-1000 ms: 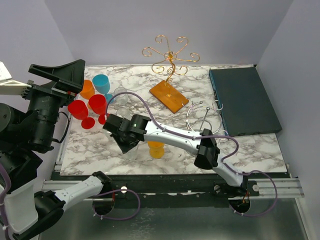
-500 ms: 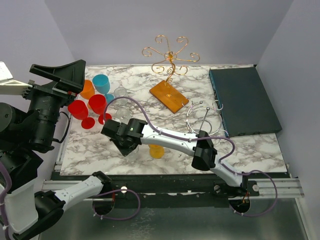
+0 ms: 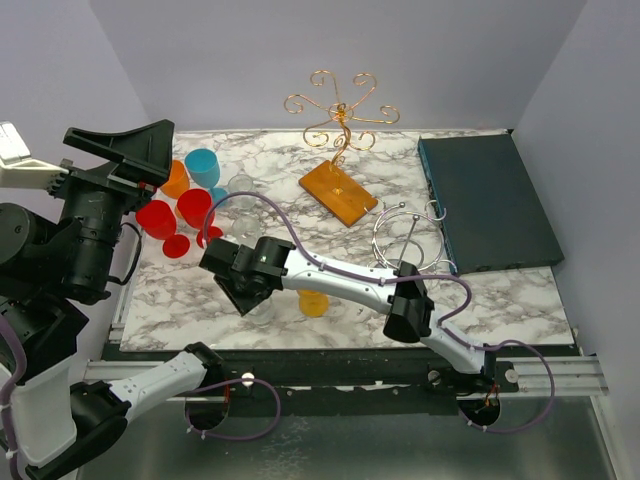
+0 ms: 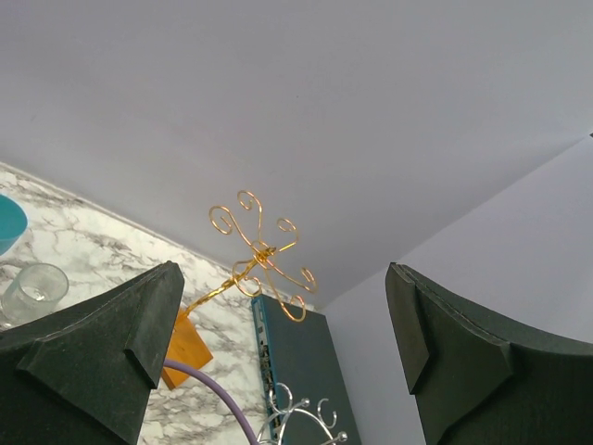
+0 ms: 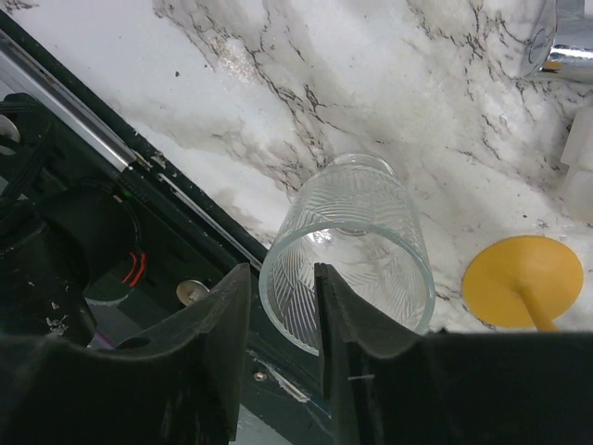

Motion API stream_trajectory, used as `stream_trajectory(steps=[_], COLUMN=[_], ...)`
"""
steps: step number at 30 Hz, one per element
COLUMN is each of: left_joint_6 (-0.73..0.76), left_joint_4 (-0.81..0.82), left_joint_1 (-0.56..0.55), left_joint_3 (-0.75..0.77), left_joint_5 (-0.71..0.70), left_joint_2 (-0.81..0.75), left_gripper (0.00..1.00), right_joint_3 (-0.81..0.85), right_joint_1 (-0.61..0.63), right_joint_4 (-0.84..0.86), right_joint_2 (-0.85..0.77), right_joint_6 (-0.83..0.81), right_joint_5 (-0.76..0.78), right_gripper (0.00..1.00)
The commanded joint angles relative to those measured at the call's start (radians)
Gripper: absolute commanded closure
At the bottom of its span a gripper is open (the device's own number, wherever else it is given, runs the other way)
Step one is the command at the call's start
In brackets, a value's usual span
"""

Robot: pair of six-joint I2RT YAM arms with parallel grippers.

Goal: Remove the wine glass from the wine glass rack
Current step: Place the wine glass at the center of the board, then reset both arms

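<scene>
A clear ribbed glass (image 5: 347,250) stands on the marble table near its front edge; it also shows in the top view (image 3: 262,306). My right gripper (image 5: 283,273) straddles the glass's rim, one finger inside and one outside. The jaws stand apart with a gap on both sides of the wall. In the top view the right gripper (image 3: 248,292) reaches far left. The gold wire rack (image 3: 338,115) on a wooden base stands at the back with nothing hanging on it. My left gripper (image 4: 287,278) is open and empty, raised high at the left.
An orange wine glass (image 3: 313,300) stands just right of the clear glass, its foot showing in the right wrist view (image 5: 523,278). Red, teal and orange glasses (image 3: 185,200) cluster at the left. A silver wire rack (image 3: 408,235) and a dark teal box (image 3: 485,200) are at the right. The table's front edge (image 5: 185,204) is close.
My right gripper has opened partway, staying at nearly the same spot over the clear glass. The left arm has not moved.
</scene>
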Motion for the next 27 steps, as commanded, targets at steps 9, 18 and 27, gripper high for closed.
stream_trajectory(steps=[9,18,27], left_joint_6=[-0.008,-0.004,0.010], left_joint_4=[-0.005,0.025,0.064], left_joint_1=[0.000,0.000,0.000], left_joint_3=[-0.008,0.006,0.012], left_joint_5=[0.039,0.108,0.166], left_joint_2=[0.020,0.053,0.111], left_gripper=[0.01,0.01,0.01], right_joint_3=[0.010,0.037,0.019], right_joint_1=[0.009,-0.026,-0.203], right_joint_4=[0.062,0.135,0.230], right_joint_2=[-0.148,-0.280,-0.463], right_joint_6=[0.021,-0.006,-0.061], right_joint_5=[0.036,0.104,0.168], right_gripper=[0.34,0.16,0.11])
